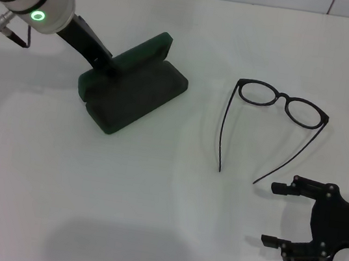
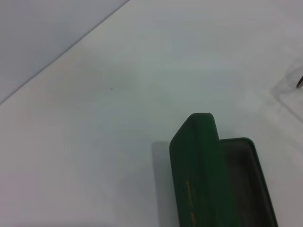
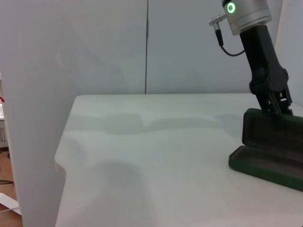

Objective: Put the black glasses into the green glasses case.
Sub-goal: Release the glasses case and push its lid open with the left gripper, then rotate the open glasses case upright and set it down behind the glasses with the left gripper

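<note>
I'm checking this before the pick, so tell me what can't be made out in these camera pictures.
- Left gripper: the head view shows it at the lid of the green glasses case, but the fingers' state is unclear.
- Gold lettering on the lid: left wrist view, too small to read.
- Black glasses: absent from the right wrist view.
- Right gripper: open, its arm cut by the head view's edge.

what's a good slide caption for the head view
Left claw holds the green glasses case open while the open right claw waits near the black glasses.

Bright, even overhead light casts soft shadows (left wrist view slightly blurred).
</note>
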Available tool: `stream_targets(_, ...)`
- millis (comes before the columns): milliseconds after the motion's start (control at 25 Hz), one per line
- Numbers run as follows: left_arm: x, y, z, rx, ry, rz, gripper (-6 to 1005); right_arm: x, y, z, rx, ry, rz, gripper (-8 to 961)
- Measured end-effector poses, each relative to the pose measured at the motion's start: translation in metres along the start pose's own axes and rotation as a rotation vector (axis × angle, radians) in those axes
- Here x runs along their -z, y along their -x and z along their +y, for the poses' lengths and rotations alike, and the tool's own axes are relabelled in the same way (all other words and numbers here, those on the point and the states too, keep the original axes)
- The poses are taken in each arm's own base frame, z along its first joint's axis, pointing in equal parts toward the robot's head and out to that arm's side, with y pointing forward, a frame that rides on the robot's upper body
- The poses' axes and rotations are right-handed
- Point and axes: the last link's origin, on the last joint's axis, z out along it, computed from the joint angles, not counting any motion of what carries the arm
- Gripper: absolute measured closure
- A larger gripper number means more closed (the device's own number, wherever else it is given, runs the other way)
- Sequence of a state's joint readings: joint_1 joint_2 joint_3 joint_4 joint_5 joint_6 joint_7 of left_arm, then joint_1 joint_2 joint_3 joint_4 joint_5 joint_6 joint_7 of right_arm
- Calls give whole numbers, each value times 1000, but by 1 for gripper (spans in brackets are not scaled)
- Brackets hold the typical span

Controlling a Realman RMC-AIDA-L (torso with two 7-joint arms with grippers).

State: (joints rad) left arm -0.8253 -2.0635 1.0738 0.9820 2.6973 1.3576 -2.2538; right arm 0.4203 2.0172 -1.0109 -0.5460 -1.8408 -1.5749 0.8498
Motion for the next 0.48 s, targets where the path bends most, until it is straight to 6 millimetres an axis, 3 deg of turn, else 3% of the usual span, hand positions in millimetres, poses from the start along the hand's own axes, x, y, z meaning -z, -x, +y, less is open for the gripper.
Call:
stream_targets(120,0,1,-1,-2,-5,-6,448,0,0,0,0,-1,1,95)
stream_targets(480,1,0,-1,-12,-6,-3,700,0,-1,-1,0,-7,6,95)
